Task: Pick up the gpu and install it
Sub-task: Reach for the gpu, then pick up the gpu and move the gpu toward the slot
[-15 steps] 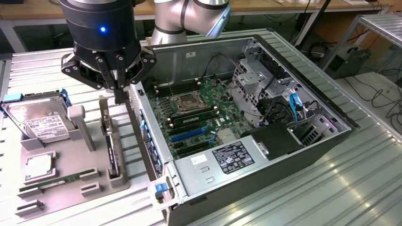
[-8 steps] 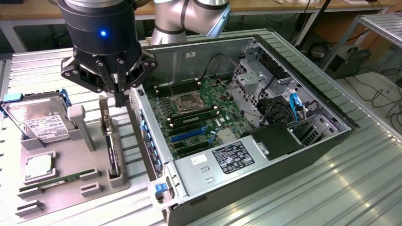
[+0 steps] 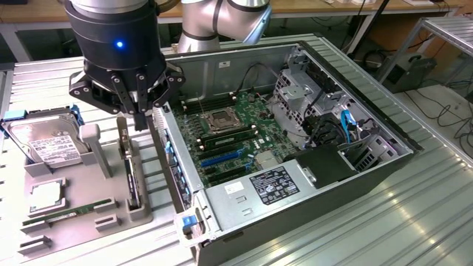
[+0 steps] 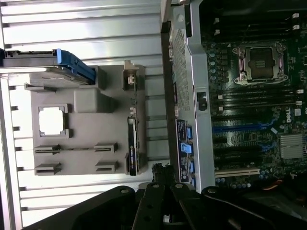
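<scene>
Arm is pointing downward, holding the gripper [image 3: 140,123] over the gap between the grey fixture [image 3: 81,213] and the open computer case [image 3: 310,221]. Its fingers are clenching together on nothing. The gpu [image 3: 130,177] is standing on edge in the fixture, just below the fingertips.

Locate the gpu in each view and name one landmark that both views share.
Exterior view: the gpu stands on edge in the gray holder, to the exterior view's left of the computer case.
Wrist view: the gpu is the dark strip in the holder's slot nearest the case.
Shared landmark: the CPU socket.
</scene>
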